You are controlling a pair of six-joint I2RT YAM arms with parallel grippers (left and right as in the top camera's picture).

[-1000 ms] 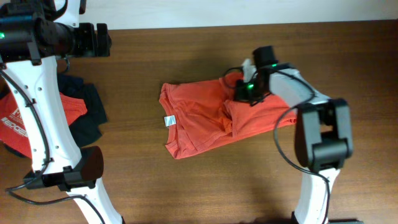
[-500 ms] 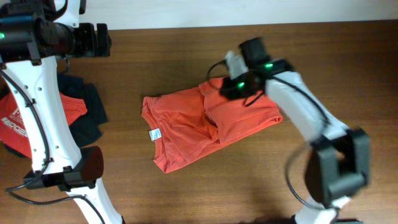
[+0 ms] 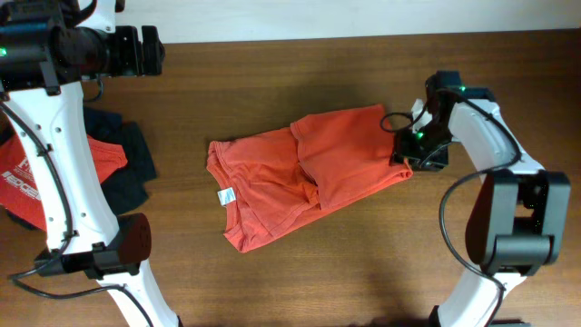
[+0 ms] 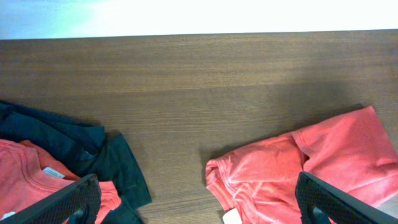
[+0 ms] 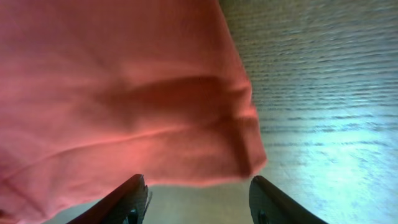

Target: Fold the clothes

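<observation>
Orange-red T-shirt (image 5: 112,93) fills the upper left, its rumpled corner (the edge looks doubled over) lying on the wooden surface (image 5: 329,93). Below it, the gripper (image 5: 199,202) shows two dark fingertips (image 5: 130,199) spread apart, nothing between.

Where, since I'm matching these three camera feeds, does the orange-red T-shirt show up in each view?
Overhead: the orange-red short-sleeved T-shirt lies crumpled mid-table, collar toward the left.
Left wrist: lower right, running off the bottom edge.
Right wrist: close up, filling the upper left, cut off by the top and left edges.
Shared landmark: the dark brown wooden table, visible beside the shirt in all three.
</observation>
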